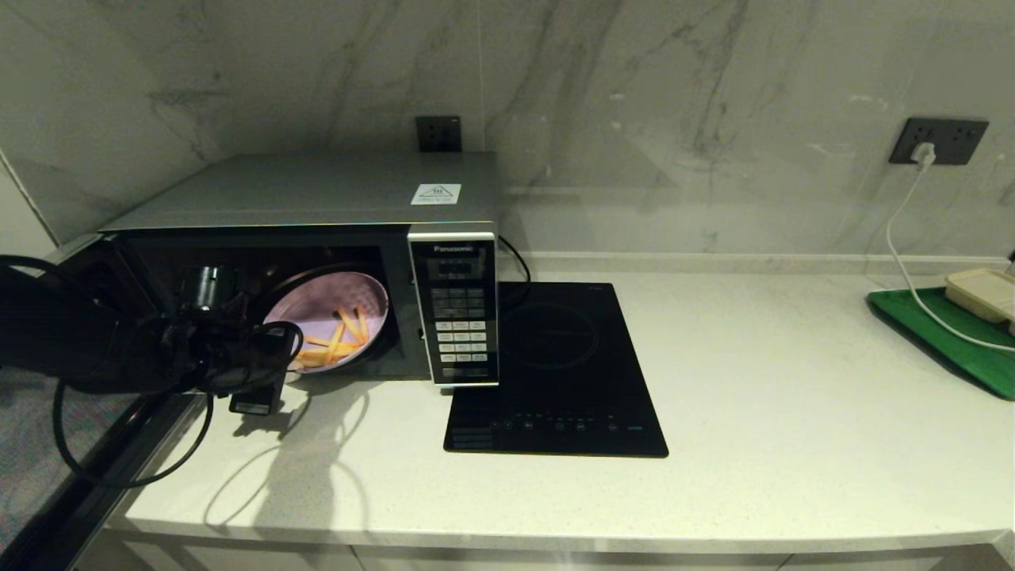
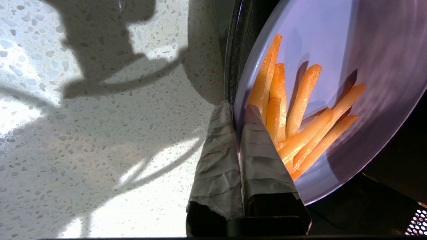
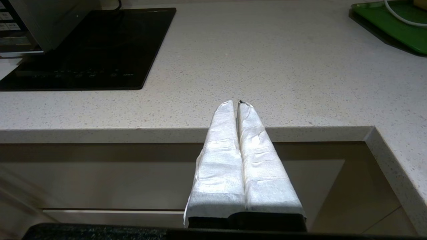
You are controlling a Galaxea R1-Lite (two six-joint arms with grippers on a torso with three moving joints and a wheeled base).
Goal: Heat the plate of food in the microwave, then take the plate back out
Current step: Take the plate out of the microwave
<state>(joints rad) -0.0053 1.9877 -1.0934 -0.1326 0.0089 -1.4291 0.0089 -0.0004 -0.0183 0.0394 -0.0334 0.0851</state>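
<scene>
Marble-veined wall panels back a pale speckled stone desk [image 1: 714, 381] that carries a silver-grey Panasonic microwave [image 1: 317, 198] with its door open. Just inside its opening lies the round lilac plastic plate of orange-yellow fries [image 1: 337, 321]. The left gripper [image 2: 238, 111] has its cloth-wrapped fingers [image 2: 263, 156] clenched on the plate's near rim. The right gripper [image 3: 238, 103] hangs above the desk's front edge, fingers pressed together, grasping nothing. Beside the microwave sits a flat black glass induction hob [image 1: 555, 373].

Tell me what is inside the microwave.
Inside the microwave sits the plate of food, its fries showing; the left gripper pinches its rim. The arm covers the cavity's left side.
</scene>
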